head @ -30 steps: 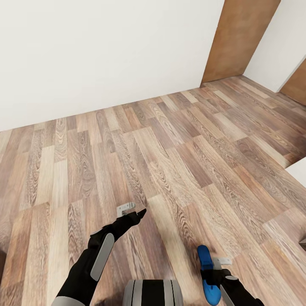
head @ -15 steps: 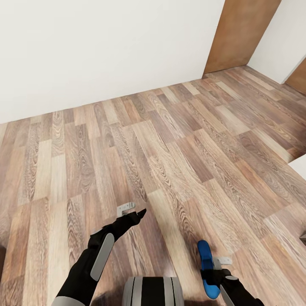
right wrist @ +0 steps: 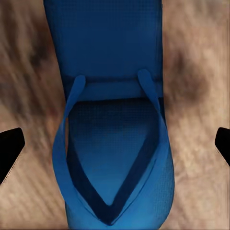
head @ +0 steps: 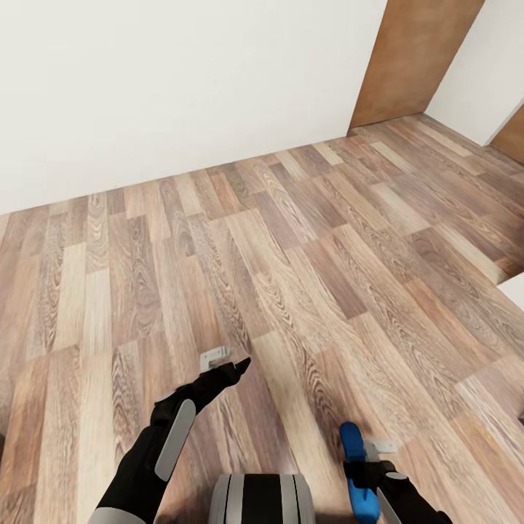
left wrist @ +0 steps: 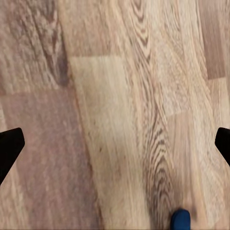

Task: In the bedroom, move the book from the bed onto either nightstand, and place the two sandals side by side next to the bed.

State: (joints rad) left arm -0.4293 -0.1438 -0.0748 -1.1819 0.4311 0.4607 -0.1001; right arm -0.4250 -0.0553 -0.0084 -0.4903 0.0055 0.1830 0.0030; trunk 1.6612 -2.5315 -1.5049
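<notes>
The head view looks forward and steeply down from above both arms, over a wide stretch of wood-plank floor (head: 306, 276) to a white wall (head: 167, 87) far ahead; the left wrist view faces straight down on the same planks from fairly near. The right wrist view sits very close over a blue sandal (right wrist: 112, 124); that sandal (head: 356, 473) also shows low in the head view.
</notes>
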